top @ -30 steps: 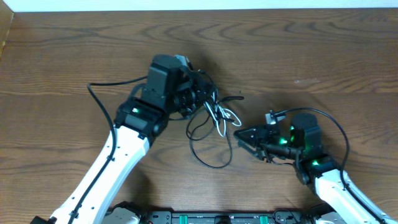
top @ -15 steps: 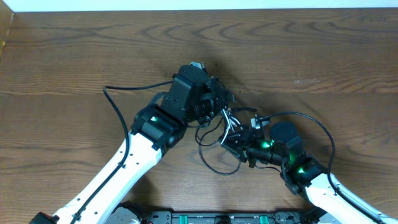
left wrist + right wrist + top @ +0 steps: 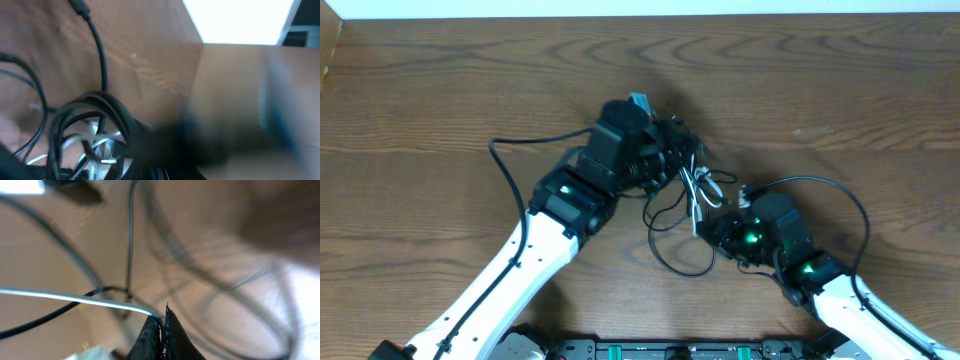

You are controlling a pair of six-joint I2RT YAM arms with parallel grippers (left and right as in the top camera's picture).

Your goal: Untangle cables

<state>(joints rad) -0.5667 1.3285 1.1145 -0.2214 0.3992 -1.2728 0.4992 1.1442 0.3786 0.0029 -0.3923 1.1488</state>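
1. Where the two arms meet over the wooden table (image 3: 440, 90), the cables (image 3: 685, 185) lie in one tangle. It sits about midway between the far and near edges and a little toward the right edge.
2. The left gripper (image 3: 668, 160) reaches in from the near-left corner. Its tip is buried in the far-left part of the tangle.
3. The left wrist view is heavily blurred. A bundle of black cords (image 3: 107, 107) runs into the dark shape of the fingers, with pale strands of the white cord (image 3: 100, 146) beneath it. This pincer is together.
4. The right gripper (image 3: 708, 228) comes in from the near-right corner and sits at the near-right side of the tangle.
5. In the right wrist view its fingers (image 3: 150, 336) are pressed together. The white cord (image 3: 75, 298) runs straight in from the left and ends between their tips, so the pincer is clamped on it.
6. Seen from overhead, the white cord (image 3: 699, 192) lies between the two grippers in small loops.
7. One loop of the black cords (image 3: 672, 262) trails from the tangle toward the near edge and hangs above the wood.
8. A thicker arm wire (image 3: 825, 185) arcs above the right arm, apart from the tangle.
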